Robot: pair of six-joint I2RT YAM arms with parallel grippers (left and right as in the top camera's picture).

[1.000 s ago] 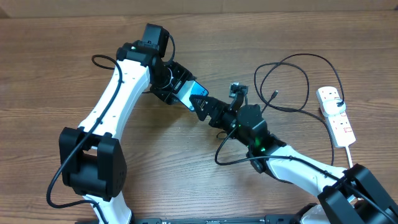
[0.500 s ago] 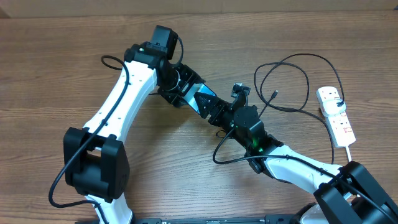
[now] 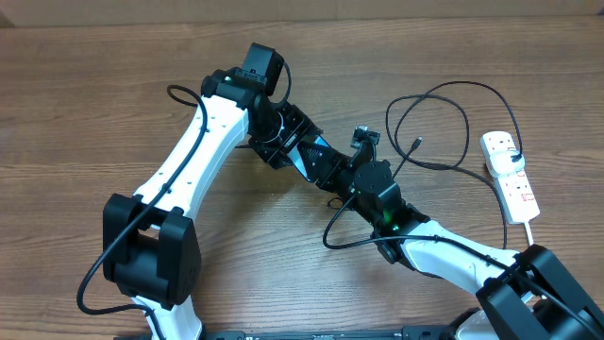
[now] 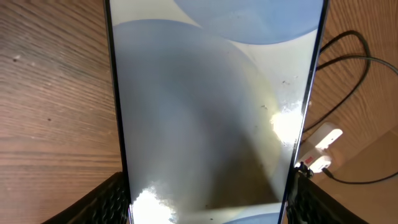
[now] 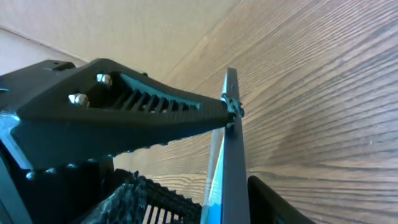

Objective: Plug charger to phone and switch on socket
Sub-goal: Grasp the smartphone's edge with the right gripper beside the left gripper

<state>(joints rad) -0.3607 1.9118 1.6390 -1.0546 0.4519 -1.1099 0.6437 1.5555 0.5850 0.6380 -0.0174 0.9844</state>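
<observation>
The phone (image 3: 310,151) is held above the table between both arms. My left gripper (image 3: 291,140) is shut on it across its width. In the left wrist view the phone's pale blue screen (image 4: 211,112) fills the gap between the two fingers of my left gripper (image 4: 211,208). My right gripper (image 3: 327,170) meets the phone's other end. In the right wrist view the phone (image 5: 231,155) stands edge-on between the part-open jaws of my right gripper (image 5: 214,208). The charger (image 3: 469,127) lies looped on the table, its small connector (image 3: 418,143) free. The socket (image 3: 514,179) lies far right.
The socket's white body (image 4: 322,140) and the black charger cable (image 4: 348,56) show beyond the phone in the left wrist view. A black robot cable (image 3: 340,227) loops over the right arm. A left gripper finger (image 5: 124,118) crosses the right wrist view.
The left arm has carried the phone to the right, further into the right gripper. The right gripper's jaws have narrowed around the phone's end.
</observation>
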